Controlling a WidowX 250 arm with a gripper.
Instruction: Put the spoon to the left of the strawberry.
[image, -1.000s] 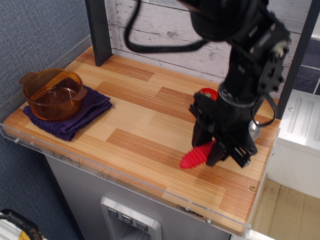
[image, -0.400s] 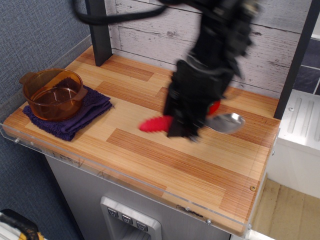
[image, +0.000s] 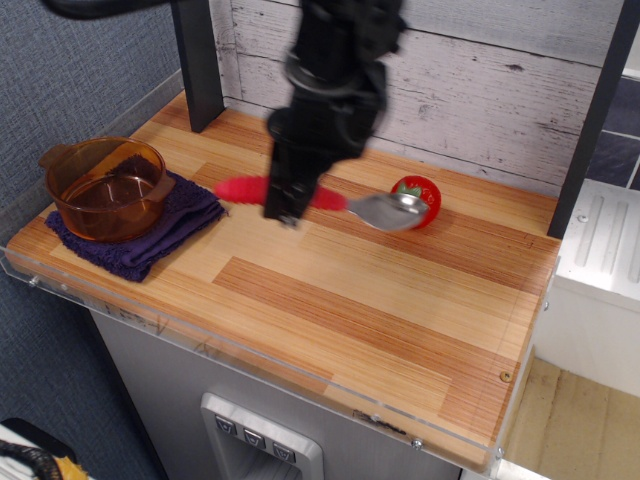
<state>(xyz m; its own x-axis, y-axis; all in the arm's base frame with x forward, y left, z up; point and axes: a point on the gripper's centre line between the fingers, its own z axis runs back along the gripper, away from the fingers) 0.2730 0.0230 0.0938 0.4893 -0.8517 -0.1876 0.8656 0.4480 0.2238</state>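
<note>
The spoon (image: 330, 201) hangs above the wooden table, its ribbed red handle pointing left and its silver bowl (image: 388, 210) to the right. My black gripper (image: 287, 200) is shut on the handle near its middle. The red strawberry (image: 420, 195) with a green cap sits on the table just right of the spoon's bowl, which overlaps its left side in this view. Whether the bowl touches the strawberry cannot be told.
An amber glass pot (image: 105, 187) rests on a purple cloth (image: 170, 225) at the table's left end. A dark post (image: 197, 60) stands at the back left, a white plank wall (image: 500, 90) runs behind, and another dark post (image: 590, 130) is at the right.
My gripper has carried the spoon from the front right of the table leftward and toward the back. The strawberry, hidden behind the arm before, now shows mostly.
</note>
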